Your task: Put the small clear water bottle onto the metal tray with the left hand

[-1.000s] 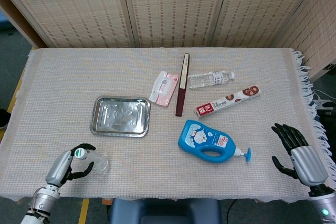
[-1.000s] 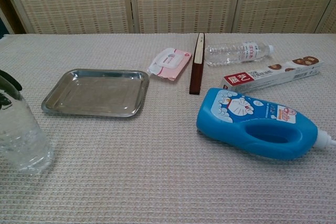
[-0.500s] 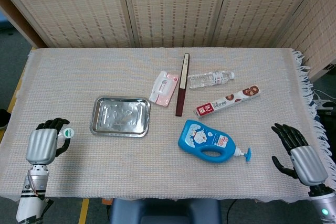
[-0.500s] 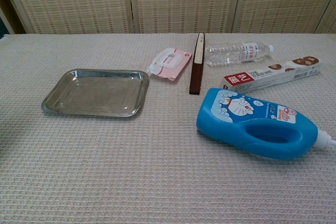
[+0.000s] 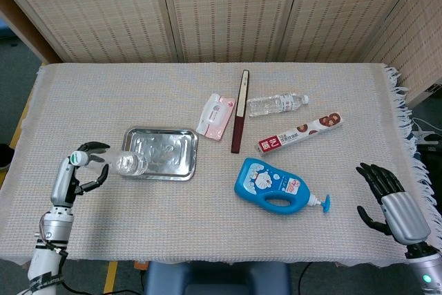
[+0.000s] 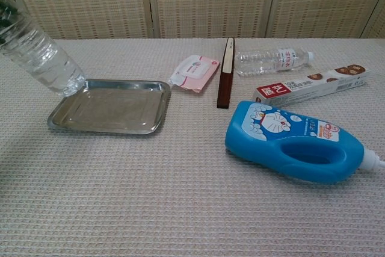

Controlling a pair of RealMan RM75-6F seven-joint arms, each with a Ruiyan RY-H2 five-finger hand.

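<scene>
In the head view we see the left hand point(image 5: 74, 170) gripping the water bottle point(image 5: 128, 163) at the tray point(image 5: 181, 170) edge; the chest view omits both hands. The right hand point(image 5: 387, 198) has its fingers spread apart above the cloth-covered table point(image 5: 207, 233).

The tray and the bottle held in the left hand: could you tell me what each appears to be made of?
The tray looks like polished metal, probably stainless steel: it is silvery and mirrors its surroundings. The small bottle looks like thin clear plastic: it is see-through with moulded ribs. The left hand grips it near the cap.
</scene>
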